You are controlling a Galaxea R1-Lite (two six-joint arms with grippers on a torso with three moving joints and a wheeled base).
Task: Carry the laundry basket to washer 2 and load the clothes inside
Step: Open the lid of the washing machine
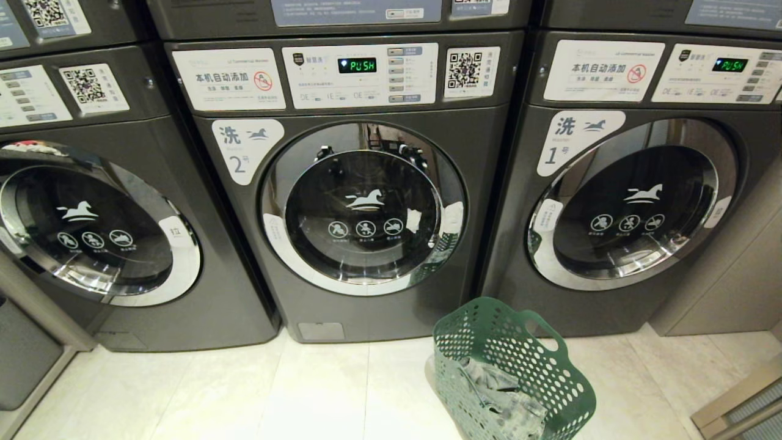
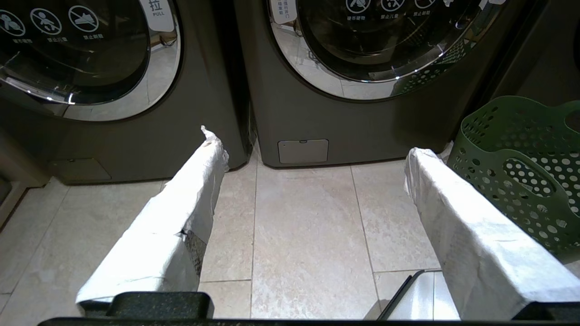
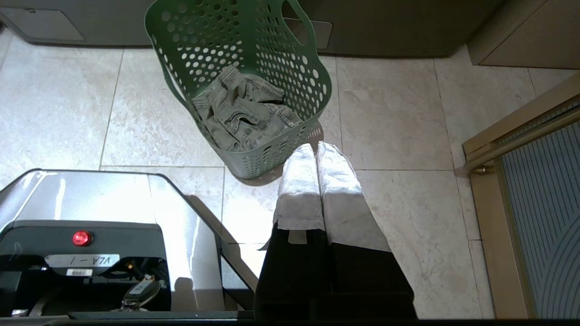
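Basket on floor before washer 2's seemingly closed door.

- The laundry basket is cut off at the head view's 6 o'clock edge, its base unseen.
- The clothes inside run off the same edge.
- Washer 2 has the machine above it cut off at 12 o'clock.
- The drum behind its door is too dark to read.
- The small print on the control panel is too small to tell.
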